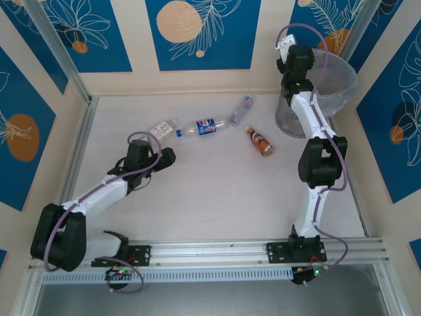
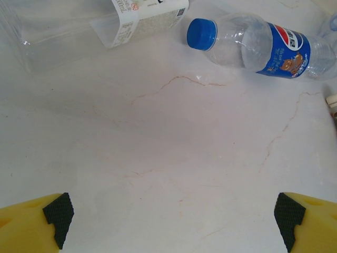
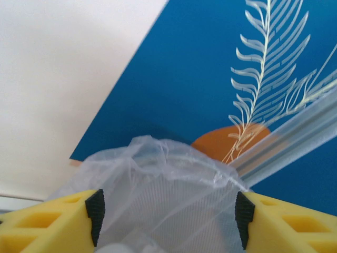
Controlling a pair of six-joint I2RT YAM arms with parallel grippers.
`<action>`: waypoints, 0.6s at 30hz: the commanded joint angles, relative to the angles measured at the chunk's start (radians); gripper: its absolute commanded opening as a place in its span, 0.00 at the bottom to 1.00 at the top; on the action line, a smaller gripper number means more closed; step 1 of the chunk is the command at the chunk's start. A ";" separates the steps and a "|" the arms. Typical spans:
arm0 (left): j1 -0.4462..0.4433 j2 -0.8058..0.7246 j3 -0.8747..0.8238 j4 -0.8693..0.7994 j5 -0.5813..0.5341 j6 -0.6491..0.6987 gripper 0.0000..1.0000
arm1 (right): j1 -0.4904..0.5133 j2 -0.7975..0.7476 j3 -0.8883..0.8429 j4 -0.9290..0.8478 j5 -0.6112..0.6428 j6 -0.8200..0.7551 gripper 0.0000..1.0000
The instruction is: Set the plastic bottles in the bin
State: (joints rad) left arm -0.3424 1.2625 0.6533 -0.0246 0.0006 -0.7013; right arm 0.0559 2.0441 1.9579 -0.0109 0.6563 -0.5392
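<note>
— What encloses the worktop point(image 1: 210, 204)?
— Cream walls point(image 1: 197, 80) set with blue panels point(image 1: 217, 39), printed with pale leaves and orange discs point(image 1: 23, 136). Aluminium posts point(image 1: 56, 49) rise at the far corners.
— And the surface itself?
— White and marble-like, with faint brownish veins point(image 2: 174, 79). A metal rail point(image 1: 217, 250) runs along its near edge. The light is even and the shadows soft.

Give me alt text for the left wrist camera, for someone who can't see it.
The open, empty left gripper hovers over a pale table. Ahead lie two clear bottles: a blue-capped bottle at right, a white-labelled bottle at left.
</note>
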 commanded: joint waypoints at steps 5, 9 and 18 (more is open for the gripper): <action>0.013 0.014 0.010 0.008 0.024 -0.007 0.99 | -0.034 -0.064 -0.008 -0.079 0.022 0.128 0.76; 0.012 0.017 0.011 0.011 0.025 -0.006 0.99 | -0.042 -0.065 0.017 -0.135 0.007 0.177 0.81; 0.013 0.022 0.015 0.013 0.030 -0.001 0.99 | -0.049 -0.067 0.038 -0.206 -0.011 0.258 0.99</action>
State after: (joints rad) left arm -0.3424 1.2732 0.6533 -0.0223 0.0120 -0.7010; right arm 0.0193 2.0117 1.9636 -0.1493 0.6430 -0.3271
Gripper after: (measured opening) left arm 0.992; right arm 0.995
